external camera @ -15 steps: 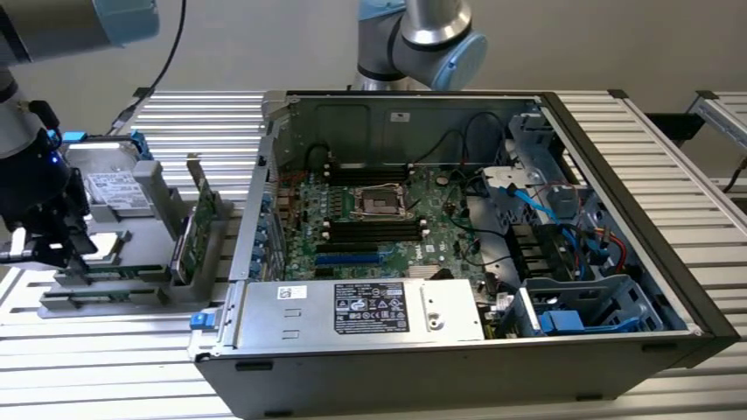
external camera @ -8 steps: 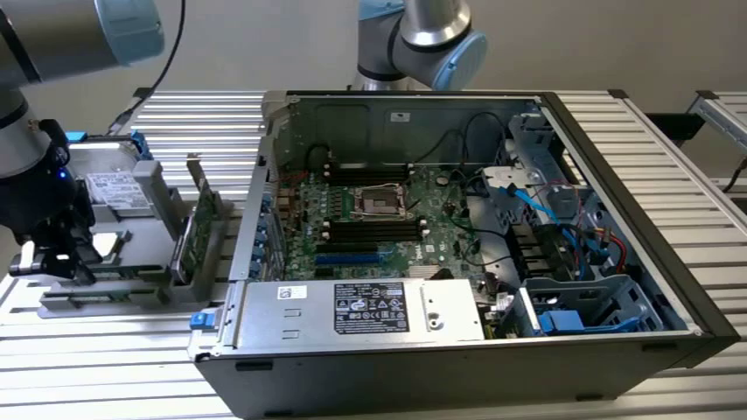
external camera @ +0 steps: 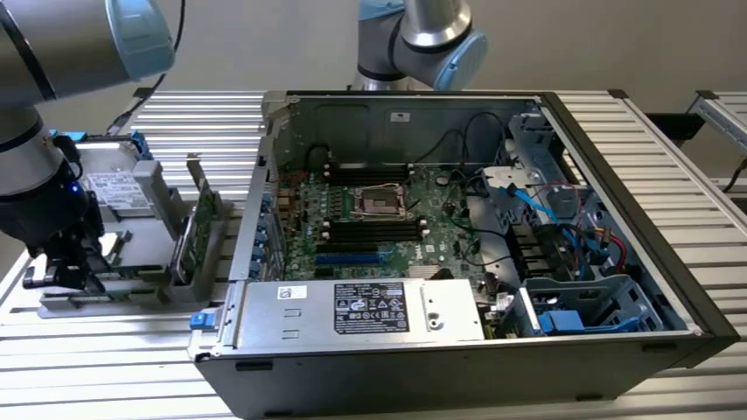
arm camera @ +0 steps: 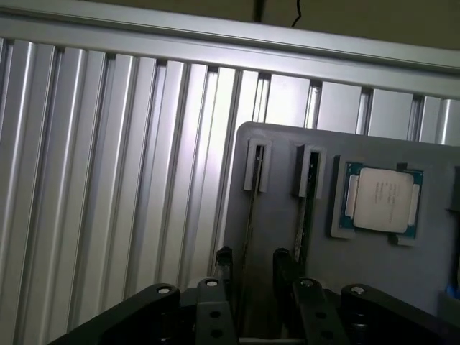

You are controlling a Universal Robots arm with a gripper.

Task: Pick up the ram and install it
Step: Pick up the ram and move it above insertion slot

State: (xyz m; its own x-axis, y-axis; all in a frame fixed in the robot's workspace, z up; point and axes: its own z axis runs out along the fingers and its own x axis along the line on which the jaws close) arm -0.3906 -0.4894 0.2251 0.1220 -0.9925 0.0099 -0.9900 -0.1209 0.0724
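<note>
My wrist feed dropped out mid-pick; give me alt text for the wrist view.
The open gripper straddles the ram, standing edge-on in a slot of the grey tray. A processor lies in the tray beside a second slotted board, on a slatted table.

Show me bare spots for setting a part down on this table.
Bare: ribbed aluminium table in front of the grey parts holder, and past the black computer case at the exterior view's right. Crowded: the holder, under the gripper.
</note>
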